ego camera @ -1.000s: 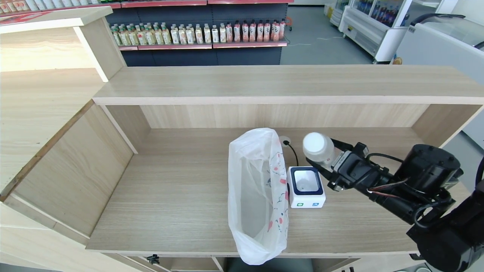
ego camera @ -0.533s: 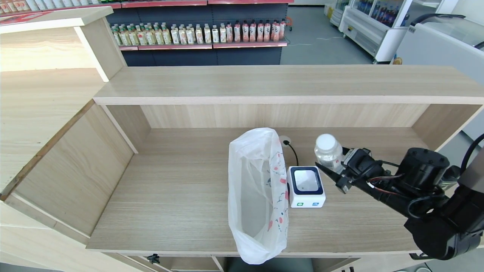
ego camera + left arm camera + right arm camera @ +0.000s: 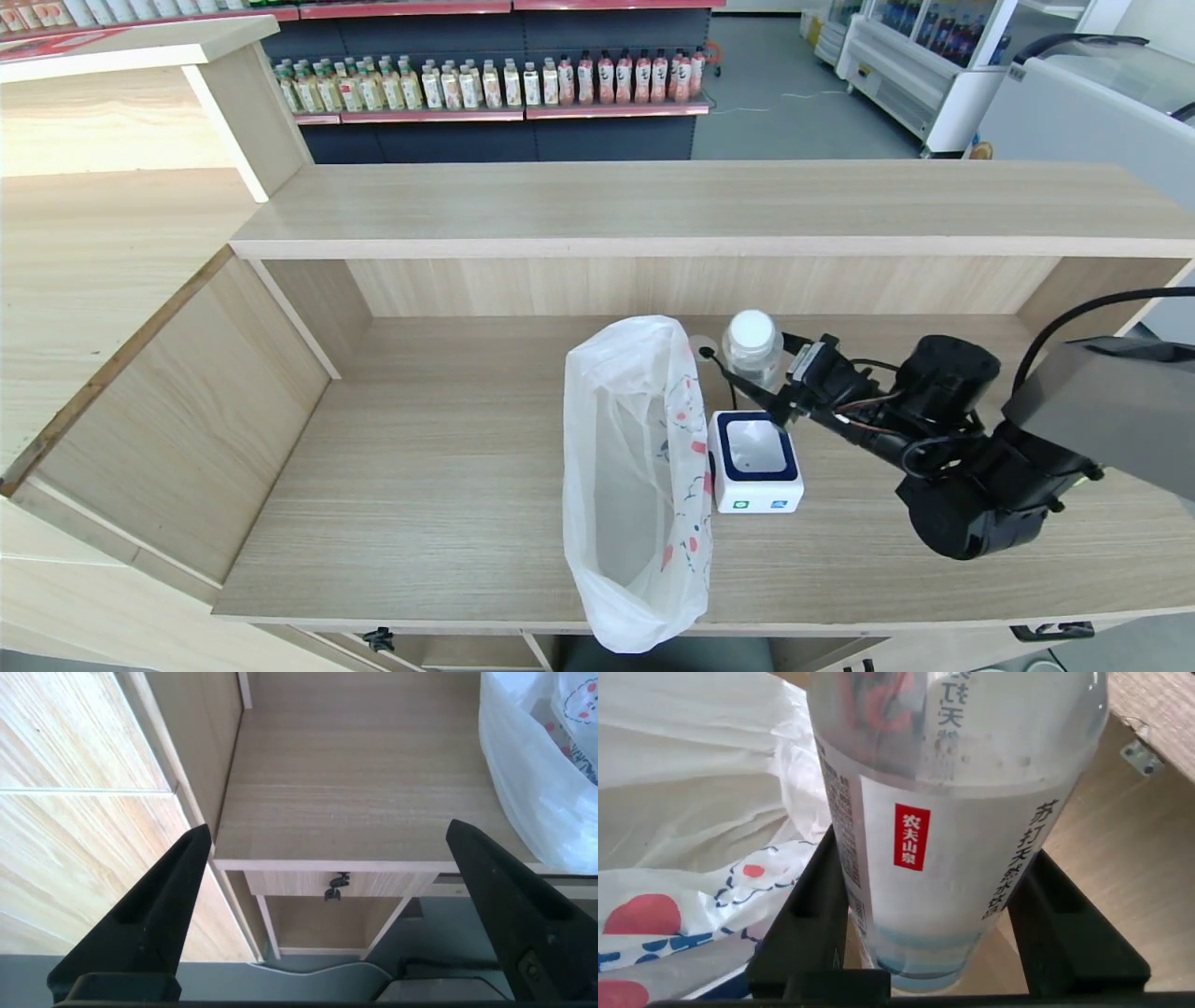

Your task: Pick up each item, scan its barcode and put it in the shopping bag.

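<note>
Right gripper (image 3: 758, 366): fingers (image 3: 744, 386) clamped on water bottle (image 3: 752, 334), one finger on each side of the body. Right wrist view agrees: black fingers press both flanks of the clear body, beside a label w/ a red patch, close to the base end. Bottle: clear plastic, white cap, roughly upright, cap toward the head cam. Position: over the far part of the surface (image 3: 439, 485), behind the scanner (image 3: 754, 459), btwn scanner and the back wall of the recess, just beside the far rim of the shopping bag (image 3: 637, 485). Base touching the surface or not: cannot tell. Scanner: white box, dark-framed window facing up, sits on the surface just beside the bag, on the bag's right. Black cable (image 3: 724, 373) runs from behind the scanner toward the back of the surface, partly hidden by a gripper finger. Shopping bag: white translucent plastic w/ red and blue print, mouth open upward, standing mid-surface, near end hanging over the front edge. Left gripper (image 3: 327, 919): fingers wide apart, nothing btwn them, held off the front edge of the surface, apart from the bag. Small black latch (image 3: 334, 885) sits under that edge. Bkgd: raised ledge (image 3: 709, 205) above the recess, store shelf (image 3: 485, 84) of bottled drinks, chest freezers (image 3: 934, 65) far right.
</note>
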Robot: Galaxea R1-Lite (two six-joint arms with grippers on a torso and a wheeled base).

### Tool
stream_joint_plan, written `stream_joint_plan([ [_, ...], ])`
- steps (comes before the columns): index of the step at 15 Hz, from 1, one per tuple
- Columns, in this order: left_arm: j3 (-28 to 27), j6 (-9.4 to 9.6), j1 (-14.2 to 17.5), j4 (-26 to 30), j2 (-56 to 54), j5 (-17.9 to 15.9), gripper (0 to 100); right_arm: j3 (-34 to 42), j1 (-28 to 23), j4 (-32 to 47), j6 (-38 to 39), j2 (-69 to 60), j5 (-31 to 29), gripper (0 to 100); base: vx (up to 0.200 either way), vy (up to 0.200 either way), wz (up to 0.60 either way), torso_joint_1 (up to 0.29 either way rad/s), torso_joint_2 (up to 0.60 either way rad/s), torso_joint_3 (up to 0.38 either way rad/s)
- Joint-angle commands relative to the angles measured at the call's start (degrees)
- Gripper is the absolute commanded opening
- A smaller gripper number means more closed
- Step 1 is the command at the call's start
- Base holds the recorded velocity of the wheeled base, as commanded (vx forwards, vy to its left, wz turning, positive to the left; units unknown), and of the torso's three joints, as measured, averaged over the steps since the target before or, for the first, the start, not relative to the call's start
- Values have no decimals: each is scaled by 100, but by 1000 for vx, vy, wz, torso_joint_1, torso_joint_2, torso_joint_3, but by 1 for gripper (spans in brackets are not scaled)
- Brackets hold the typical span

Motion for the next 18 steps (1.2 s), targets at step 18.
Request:
stream_joint_plan([
  [18,1,0,-1,-1,-2,0,100,-238,-20,10,-246,91,1213,0,0,0,0,0,0,0],
])
